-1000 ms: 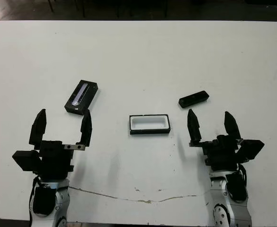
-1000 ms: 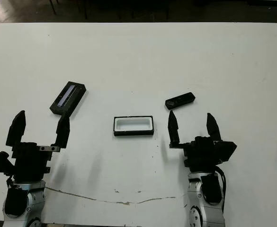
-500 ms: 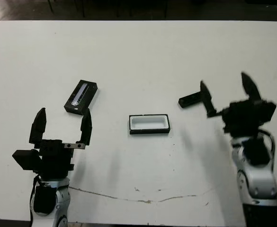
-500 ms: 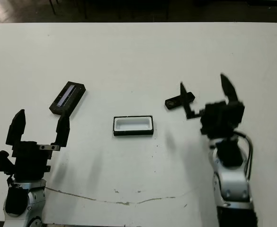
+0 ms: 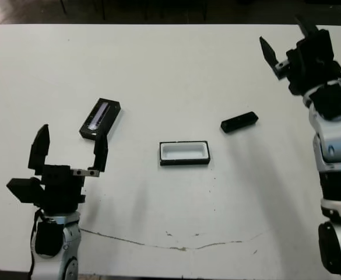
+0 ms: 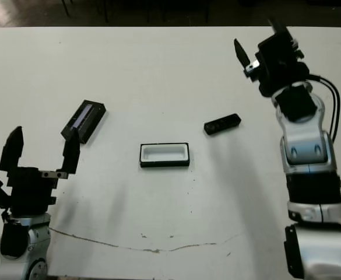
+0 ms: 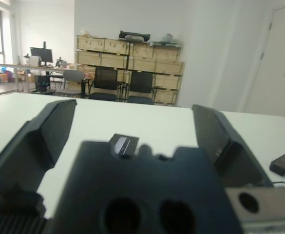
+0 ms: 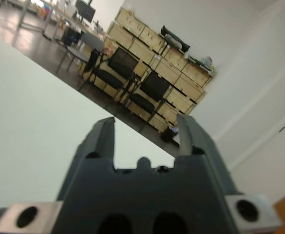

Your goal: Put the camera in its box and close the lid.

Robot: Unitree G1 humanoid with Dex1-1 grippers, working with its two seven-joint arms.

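camera (image 5: pixel 239 122) clear of box (image 5: pixel 184 153), table (image 5: pixel 170 70) roomy

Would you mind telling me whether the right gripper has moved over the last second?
Yes. The right gripper has moved away from the robot, from the near side of the camera to well beyond it, toward the table's far edge.
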